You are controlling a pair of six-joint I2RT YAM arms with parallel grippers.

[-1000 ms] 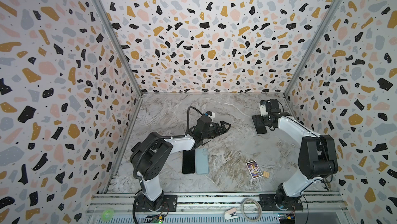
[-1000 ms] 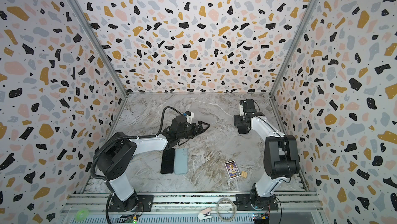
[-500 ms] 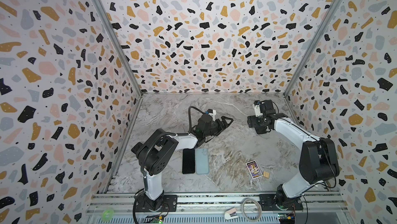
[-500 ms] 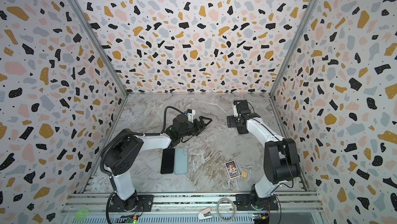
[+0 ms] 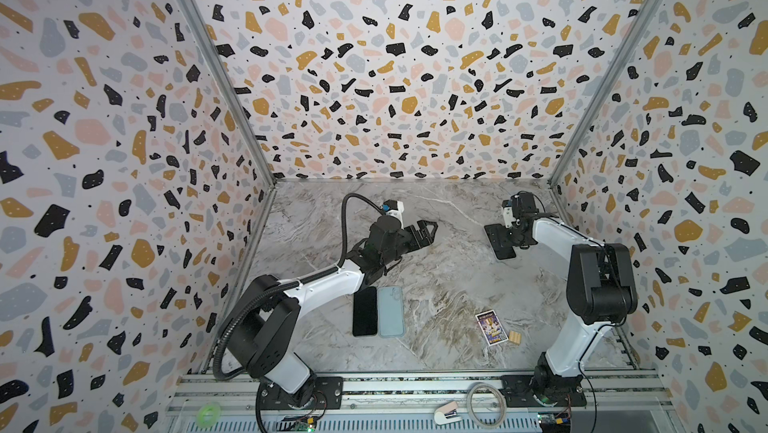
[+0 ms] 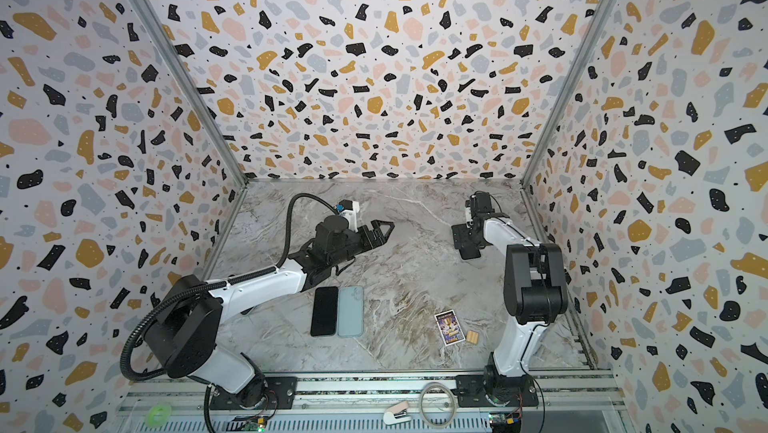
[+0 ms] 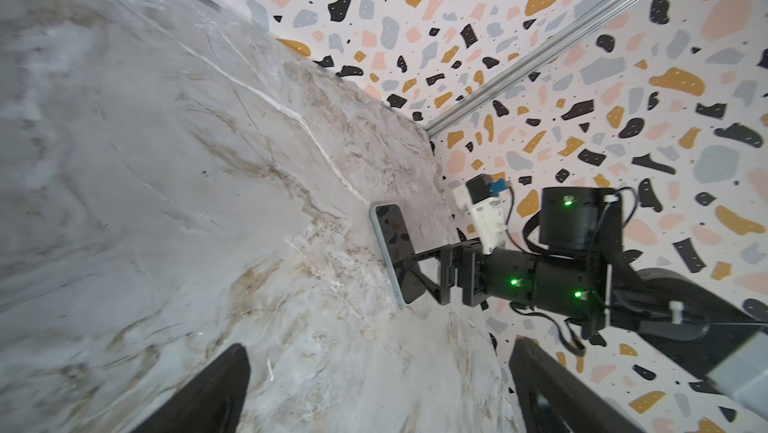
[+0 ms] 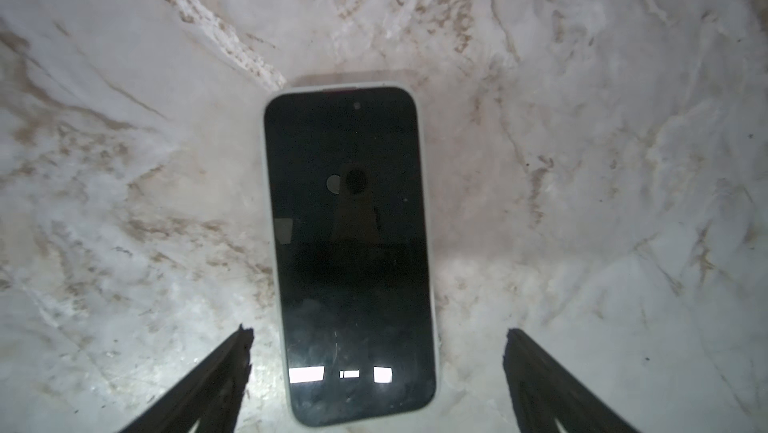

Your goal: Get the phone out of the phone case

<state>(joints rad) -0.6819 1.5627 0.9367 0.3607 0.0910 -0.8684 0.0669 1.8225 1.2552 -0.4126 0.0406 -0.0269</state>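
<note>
**Cased phone lies flat under a wide-open right gripper**

The black-screened rectangular phone (image 8: pixel 349 244) sits screen-up in its pale thin-rimmed case (image 8: pixel 276 244), flat on the grey-veined marble tabletop (image 8: pixel 124 161) toward the back right. The right gripper (image 8: pixel 379 333) hangs over one end of it, fingers spread to either side and touching neither edge. The left gripper (image 7: pixel 380 345) is spread too, holding nothing. Nearer the front, a bare black phone (image 5: pixel 365 311) and a pale blue rectangular shell (image 5: pixel 390 311) lie side by side, touching.
</note>
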